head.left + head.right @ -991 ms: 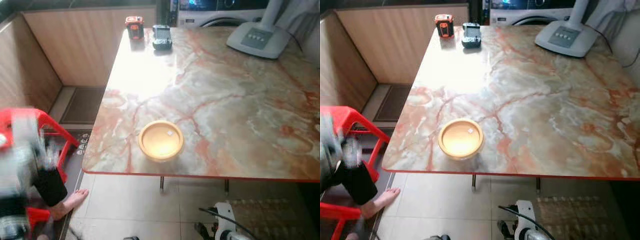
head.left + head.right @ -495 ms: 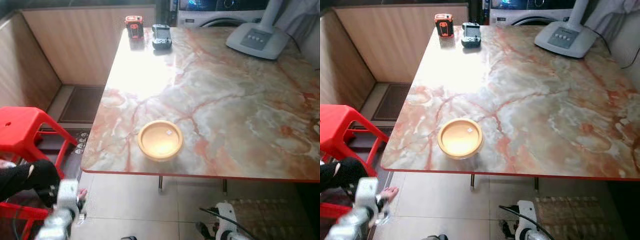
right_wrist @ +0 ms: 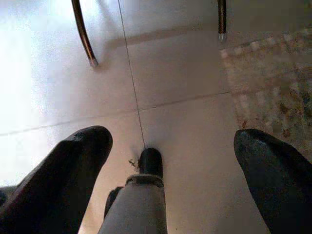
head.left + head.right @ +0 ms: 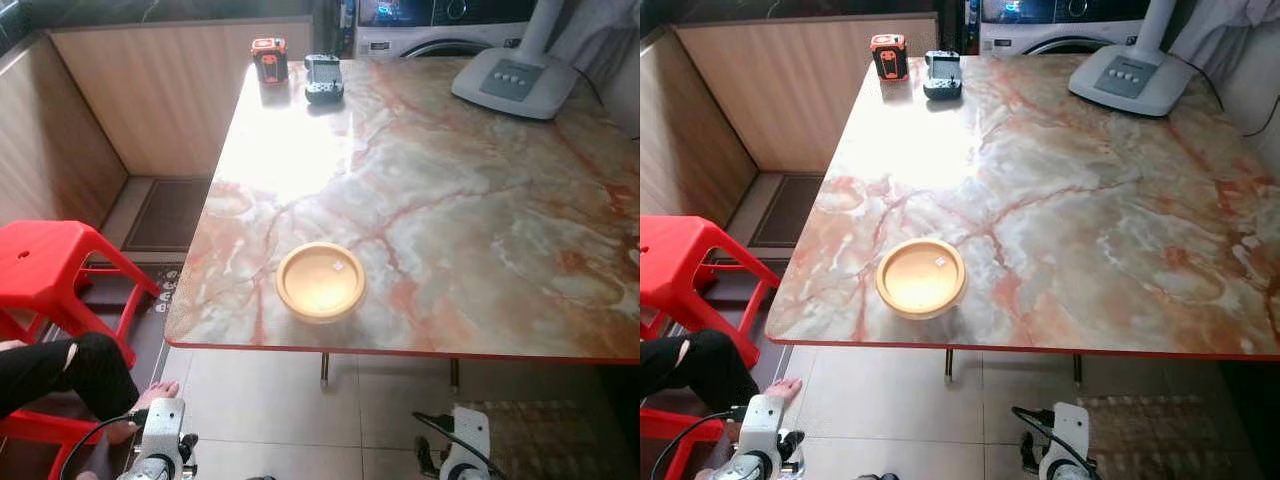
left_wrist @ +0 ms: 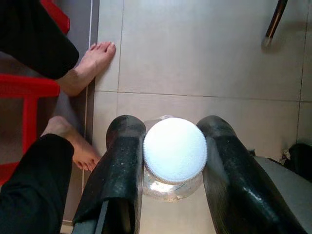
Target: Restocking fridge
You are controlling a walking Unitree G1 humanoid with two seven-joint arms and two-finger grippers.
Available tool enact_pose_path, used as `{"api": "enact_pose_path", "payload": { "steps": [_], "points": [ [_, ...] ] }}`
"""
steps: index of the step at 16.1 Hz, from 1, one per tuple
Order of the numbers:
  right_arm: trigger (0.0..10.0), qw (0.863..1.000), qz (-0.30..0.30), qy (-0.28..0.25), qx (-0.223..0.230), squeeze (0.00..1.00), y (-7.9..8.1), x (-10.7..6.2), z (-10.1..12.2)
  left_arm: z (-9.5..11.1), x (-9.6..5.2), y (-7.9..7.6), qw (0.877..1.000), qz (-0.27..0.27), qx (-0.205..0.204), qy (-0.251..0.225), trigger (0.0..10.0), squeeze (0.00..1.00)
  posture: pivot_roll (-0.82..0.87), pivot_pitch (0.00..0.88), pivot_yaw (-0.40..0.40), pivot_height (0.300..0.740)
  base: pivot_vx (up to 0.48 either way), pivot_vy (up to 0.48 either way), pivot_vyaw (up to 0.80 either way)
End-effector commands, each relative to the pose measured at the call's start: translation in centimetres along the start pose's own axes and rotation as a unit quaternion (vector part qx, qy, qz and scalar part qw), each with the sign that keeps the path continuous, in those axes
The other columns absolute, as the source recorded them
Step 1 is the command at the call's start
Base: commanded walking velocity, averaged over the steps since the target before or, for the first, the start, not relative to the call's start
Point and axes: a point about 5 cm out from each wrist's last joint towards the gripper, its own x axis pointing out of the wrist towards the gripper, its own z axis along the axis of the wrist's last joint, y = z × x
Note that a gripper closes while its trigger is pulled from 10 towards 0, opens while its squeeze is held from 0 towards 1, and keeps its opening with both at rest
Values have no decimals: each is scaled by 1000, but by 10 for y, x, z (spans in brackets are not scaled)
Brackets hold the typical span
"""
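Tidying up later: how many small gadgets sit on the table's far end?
2: an orange gadget at the far left corner of the table, and a dark gadget beside it.

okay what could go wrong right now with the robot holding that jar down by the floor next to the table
1. The left gripper holds the white-capped jar over hard tile; if the grip slips, the clear jar could break.
2. A person's bare feet are close to the jar, so a drop or a swing of the arm might hurt them.
3. Raising the jar could knock the yellow bowl, which sits near the table's front edge.
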Motion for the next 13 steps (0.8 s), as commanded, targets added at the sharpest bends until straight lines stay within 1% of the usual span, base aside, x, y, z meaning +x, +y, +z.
{"api": "enact_pose_path", "payload": {
  "steps": [1, 3, 5, 6, 7, 8, 9, 11, 13],
  "points": [
    [10000, 1000, -5, 7, 12, 0, 2, -2, -11, -14, -2, 0, 1000, -1, -4, 24, 10000, 0, -14, 80, 58, 740, 0, 0, 0],
    [10000, 999, 8, 18, 25, 0, 3, -4, -19, -15, -2, -3, 999, -4, 7, 34, 10000, 0, -13, 61, 59, 740, 0, 0, 0],
    [10000, 999, 30, 25, 16, 0, 4, -5, -23, -15, -1, -4, 999, -3, 14, 32, 10000, 0, -8, 41, 56, 740, 0, 0, 0],
    [10000, 999, 28, 28, 10, 0, 4, -5, -25, -18, -3, -1, 999, -1, 30, 29, 10000, 0, -7, 35, 56, 740, 0, 0, 0],
    [10000, 999, 25, 26, 14, 0, 4, -5, -25, -19, -3, 0, 999, -1, 32, 27, 10000, 0, -3, 27, 51, 740, 0, 0, 0],
    [10000, 999, 28, 25, 17, 0, 5, -6, -27, -19, -4, 3, 999, 6, 34, 25, 10000, 0, 1, 37, 43, 740, 0, 0, 0],
    [10000, 999, 35, 24, 15, 0, 6, -6, -26, -19, -4, 3, 999, 7, 35, 24, 10000, 0, 3, 40, 41, 740, 0, 0, 0],
    [10000, 999, 35, 22, 16, 0, 5, -6, -26, -19, -4, 2, 998, 7, 51, 20, 10000, 0, 5, 47, 36, 740, 0, 0, 0],
    [10000, 999, 30, 21, 18, 0, 4, -6, -26, -22, -5, 1, 998, 12, 50, 23, 10000, 0, 6, 35, 34, 740, 0, 0, 0]
  ]
}}
